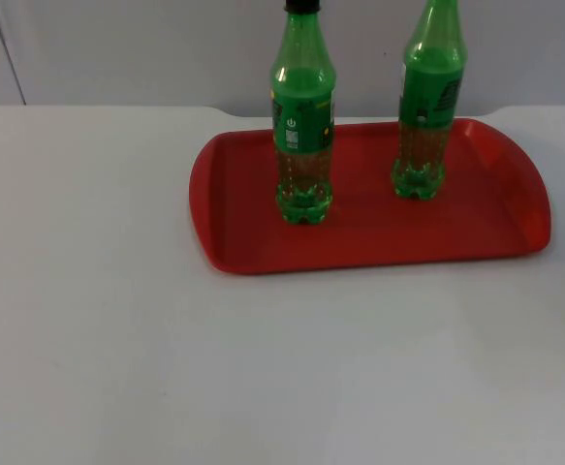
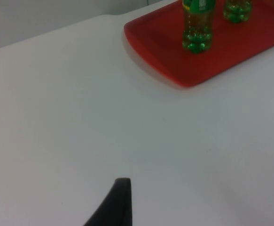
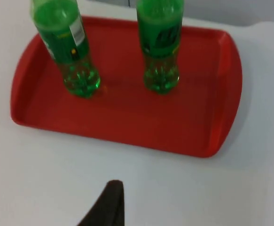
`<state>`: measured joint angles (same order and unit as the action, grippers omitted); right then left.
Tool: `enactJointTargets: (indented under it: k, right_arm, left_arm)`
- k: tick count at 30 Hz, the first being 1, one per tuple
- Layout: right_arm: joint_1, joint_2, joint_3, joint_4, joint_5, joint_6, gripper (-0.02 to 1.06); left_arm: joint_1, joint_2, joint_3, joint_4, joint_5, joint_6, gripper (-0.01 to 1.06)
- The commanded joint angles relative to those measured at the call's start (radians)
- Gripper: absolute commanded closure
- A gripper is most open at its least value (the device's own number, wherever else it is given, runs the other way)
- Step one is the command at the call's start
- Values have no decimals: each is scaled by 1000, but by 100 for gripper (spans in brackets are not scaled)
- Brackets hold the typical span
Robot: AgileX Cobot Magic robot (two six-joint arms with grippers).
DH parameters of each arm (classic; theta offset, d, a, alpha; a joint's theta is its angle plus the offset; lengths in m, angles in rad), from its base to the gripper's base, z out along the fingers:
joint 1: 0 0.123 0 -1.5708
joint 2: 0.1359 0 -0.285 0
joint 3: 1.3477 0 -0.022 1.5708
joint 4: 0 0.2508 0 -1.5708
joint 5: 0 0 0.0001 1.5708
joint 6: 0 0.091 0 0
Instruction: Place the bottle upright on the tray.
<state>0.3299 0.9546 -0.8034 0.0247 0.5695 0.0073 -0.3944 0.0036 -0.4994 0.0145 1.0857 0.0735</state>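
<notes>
Standing upright on the red tray (image 1: pixel 495 208) are two green plastic bottles, and the tray serves here as the landmark. One bottle (image 1: pixel 303 126), black-capped, is standing toward the tray's left end, inside the rim; the second bottle (image 1: pixel 425 107) is standing toward the middle right, well apart from the first. Neither is tilting, so the placing is looking already done.

Judging by the clear green walls and the waisted, ribbed lower part, each bottle is probably light, thin and a little springy, and smooth enough to slip under a weak pinch. Being tall on a small lobed foot, it is likely tipping easily if nudged high up. The labelled mid-body, just above the ribbed waist, is offering the best hold: level, across the width, with moderate pressure.

The left gripper (image 2: pixel 120 200) is waiting over the bare white table (image 1: pixel 98 310), well apart from the tray's left end; the right gripper (image 3: pixel 109 202) is hovering near the tray's front edge. Each is showing a single black fingertip, so whether the pincers are spread or pressed together cannot be told; neither is touching a bottle.

The tray is lying flat on the table, its far edge near the grey partition wall (image 1: pixel 146 48).
</notes>
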Motion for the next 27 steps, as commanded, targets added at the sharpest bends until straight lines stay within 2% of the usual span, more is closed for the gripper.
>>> enactJointTargets:
  k: [1, 13, 27]
  right_arm:
    - [3, -47, 8, 7, 20, -1, -1]
    - [3, -336, 20, 5, 132, -48, -1]
    - [3, -709, 184, 5, 184, -49, -1]
  left_arm:
    - [0, -4, 5, -5, -11, 0, 1]
    - [0, -4, 5, -5, -11, 0, 1]
    - [0, -4, 5, -5, -11, 0, 1]
